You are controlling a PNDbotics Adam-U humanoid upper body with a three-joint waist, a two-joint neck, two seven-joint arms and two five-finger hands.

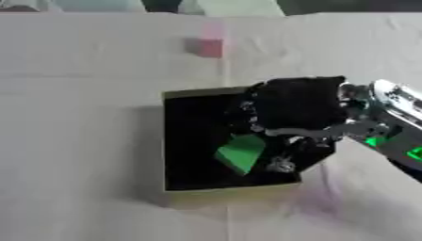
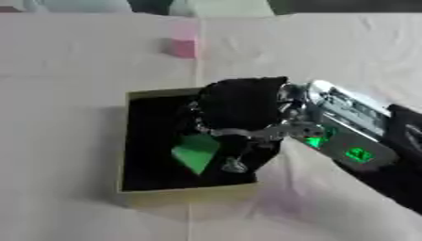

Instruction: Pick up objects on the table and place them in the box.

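Observation:
A box point(image 1: 227, 194) with tan walls and a black inside stands in the middle of the table. My right hand point(image 1: 298, 106) reaches in from the right and hangs over the box's right half, black with silver parts. A green block point(image 1: 241, 153) sits tilted inside the box, just below and left of the hand. The dark interior hides whether the hand still touches the block. A pink cube point(image 1: 210, 47) lies on the cloth beyond the box, well apart from the hand. My left hand appears in neither view.
A pale, creased cloth point(image 1: 74, 141) covers the table on all sides of the box. My right forearm point(image 2: 354, 141), with green lights, crosses the lower right. The table's far edge runs along the top.

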